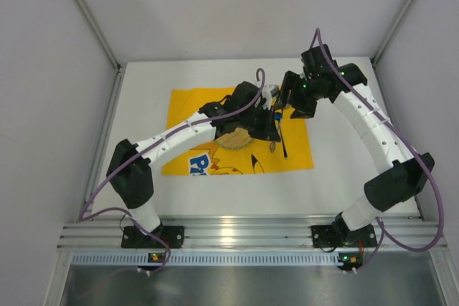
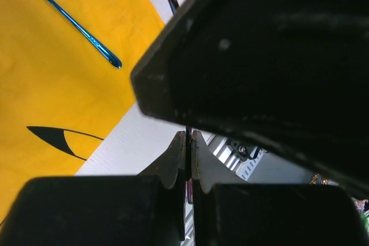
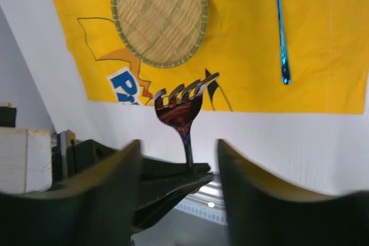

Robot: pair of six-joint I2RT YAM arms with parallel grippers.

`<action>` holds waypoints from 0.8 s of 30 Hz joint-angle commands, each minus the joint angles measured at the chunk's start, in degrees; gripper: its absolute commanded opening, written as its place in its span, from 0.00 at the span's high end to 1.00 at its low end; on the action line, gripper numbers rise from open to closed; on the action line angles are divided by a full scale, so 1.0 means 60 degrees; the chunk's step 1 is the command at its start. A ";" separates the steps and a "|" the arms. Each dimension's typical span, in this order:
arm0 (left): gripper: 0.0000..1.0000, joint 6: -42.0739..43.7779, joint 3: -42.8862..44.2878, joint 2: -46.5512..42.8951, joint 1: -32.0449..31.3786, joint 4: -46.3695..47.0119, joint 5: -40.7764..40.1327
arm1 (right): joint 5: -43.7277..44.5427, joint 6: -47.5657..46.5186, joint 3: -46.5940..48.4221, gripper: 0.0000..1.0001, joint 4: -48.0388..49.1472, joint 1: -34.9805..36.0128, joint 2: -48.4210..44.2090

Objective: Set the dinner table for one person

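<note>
1. The tabletop (image 1: 237, 195) is lying under the yellow cloth (image 1: 186, 105) and is extending past the cloth on every side. A silver rail (image 1: 237, 234) is running along the tabletop edge on the near side of the cloth, where both arm bases are sitting.

2. The left fingers (image 2: 188, 142) are pressing together and pinching the thin handle of the fork (image 3: 180, 108). In the top view they are hanging over the right half of the cloth.

3. The fork is showing a dark, iridescent head, with its tines pointing away from the left fingers. In the right wrist view the head is crossing the cloth's edge.

4. The right fingers (image 3: 179, 145) are standing spread, one on each side of the fork handle, touching neither it nor anything else. In the top view they are hanging over the far right corner of the cloth.

5. The woven round plate (image 3: 158, 15) is lying flat on the cloth near its middle, covering part of the printed cartoon figure. In the top view the left arm is partly hiding it.

6. A slender blue utensil (image 3: 281, 27) is lying flat on the cloth near its right edge, apart from the plate. Its type cannot be told from these views.
</note>
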 commanded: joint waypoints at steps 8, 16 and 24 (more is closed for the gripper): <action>1.00 0.0683 -0.2687 -0.1561 0.3347 0.0410 0.2344 | -0.0256 -0.0889 0.0866 0.10 -0.0520 -0.1126 -0.0598; 1.00 0.2469 -0.3145 -0.1025 0.6205 -0.1757 0.2735 | -0.0856 -0.1373 -0.0641 0.11 -0.0389 -0.1904 -0.1302; 1.00 0.3117 -0.2662 0.0501 0.7348 -0.2682 0.2710 | -0.1018 -0.1373 -0.1200 0.12 -0.0140 -0.1918 -0.1566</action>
